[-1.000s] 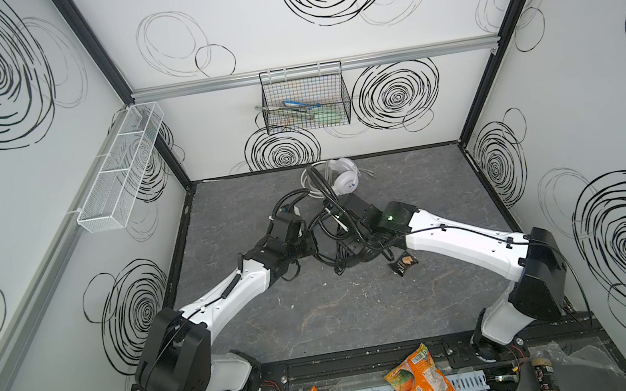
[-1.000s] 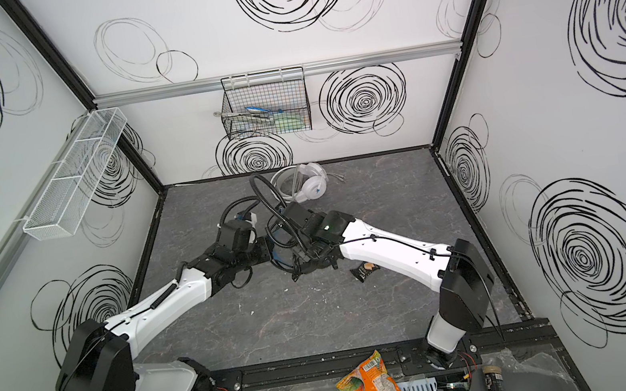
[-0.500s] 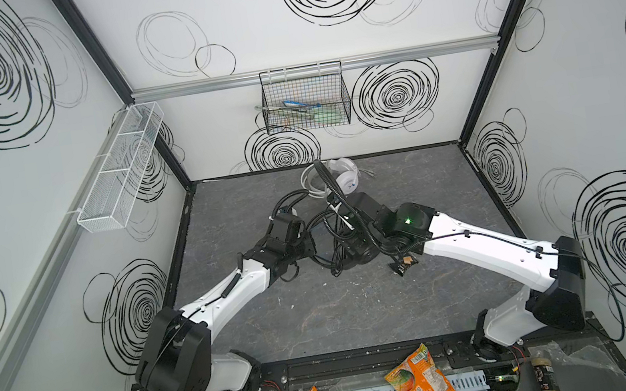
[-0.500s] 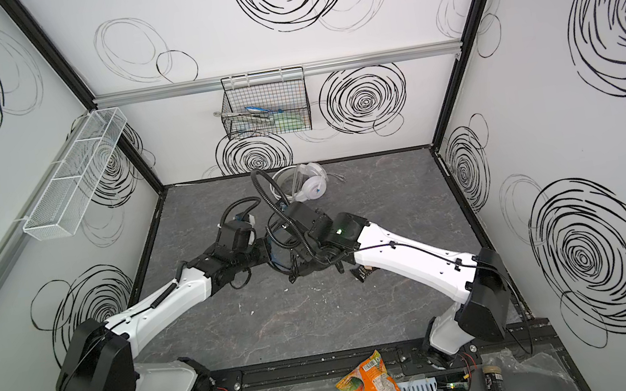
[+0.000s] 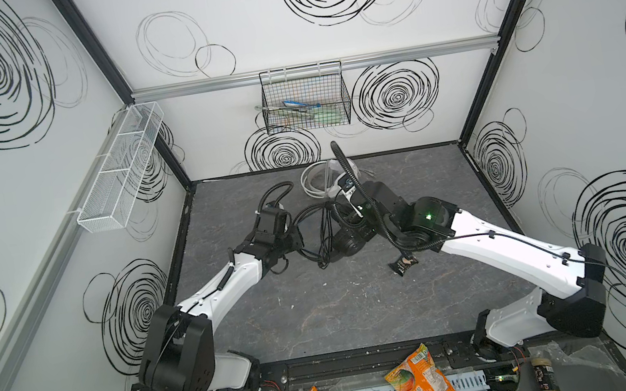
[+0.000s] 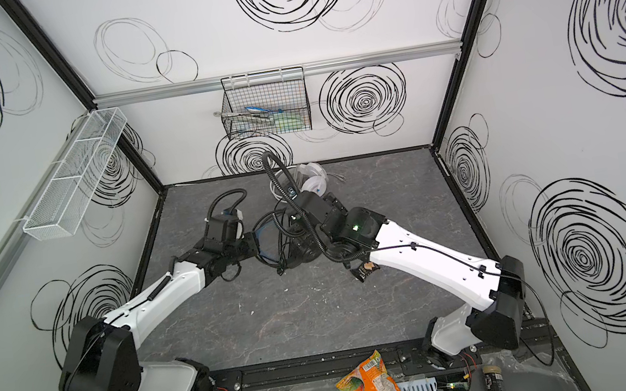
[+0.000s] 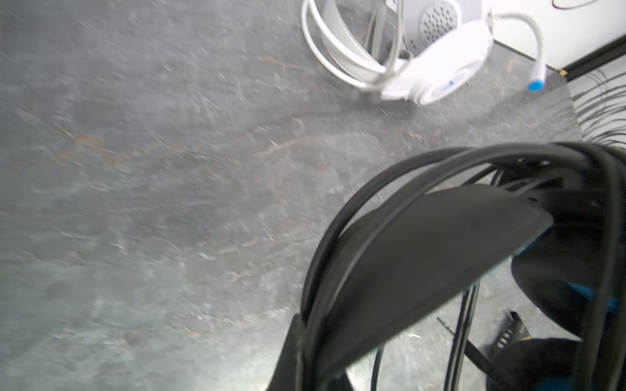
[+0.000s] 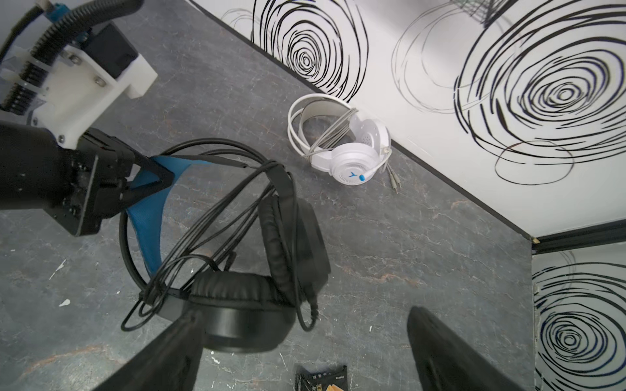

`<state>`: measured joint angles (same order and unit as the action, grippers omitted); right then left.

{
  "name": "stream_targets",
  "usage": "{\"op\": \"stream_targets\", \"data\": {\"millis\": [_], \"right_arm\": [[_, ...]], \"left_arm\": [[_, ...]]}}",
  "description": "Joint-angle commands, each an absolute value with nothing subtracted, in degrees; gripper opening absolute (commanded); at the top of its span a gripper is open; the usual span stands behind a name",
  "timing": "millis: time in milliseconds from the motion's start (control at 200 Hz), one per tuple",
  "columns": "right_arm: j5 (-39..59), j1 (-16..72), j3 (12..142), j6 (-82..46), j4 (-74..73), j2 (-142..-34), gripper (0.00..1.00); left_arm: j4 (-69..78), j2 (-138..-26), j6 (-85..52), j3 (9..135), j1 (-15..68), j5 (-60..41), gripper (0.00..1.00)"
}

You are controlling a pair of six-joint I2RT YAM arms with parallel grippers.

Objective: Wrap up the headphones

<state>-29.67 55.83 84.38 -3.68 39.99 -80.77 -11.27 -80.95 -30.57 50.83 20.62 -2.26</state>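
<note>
Black headset [image 8: 244,315]: my right wrist view shows my left pincer [image 8: 149,179] clamped on its blue-lined headband [image 8: 149,220], unclear in both top views; right pincer [image 8: 305,313] gapes wide beside it, white headset [image 8: 349,162] well apart.

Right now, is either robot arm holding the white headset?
No, the white headset lies by itself on the table near the back wall, with nothing gripping it.

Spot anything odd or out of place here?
Yes. A dark snack wrapper lies on the table by the right arm, unrelated to the job. The black headset's cable hangs in loose, uneven loops, not a tidy wrap.
</note>
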Motion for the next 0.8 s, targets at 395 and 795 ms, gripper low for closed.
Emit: {"op": "stream_targets", "data": {"millis": [395,795], "right_arm": [[-29.82,50.02,79.98,-0.97,32.77,-72.41,0.97],[-27.09,47.20,78.15,0.40,30.25,-71.98,0.97]], "left_arm": [[-13.47,-89.86,-17.54,59.53,11.03,-7.53,0.00],[-9.55,-98.73,-23.13,64.21,17.77,-9.07,0.00]]}}
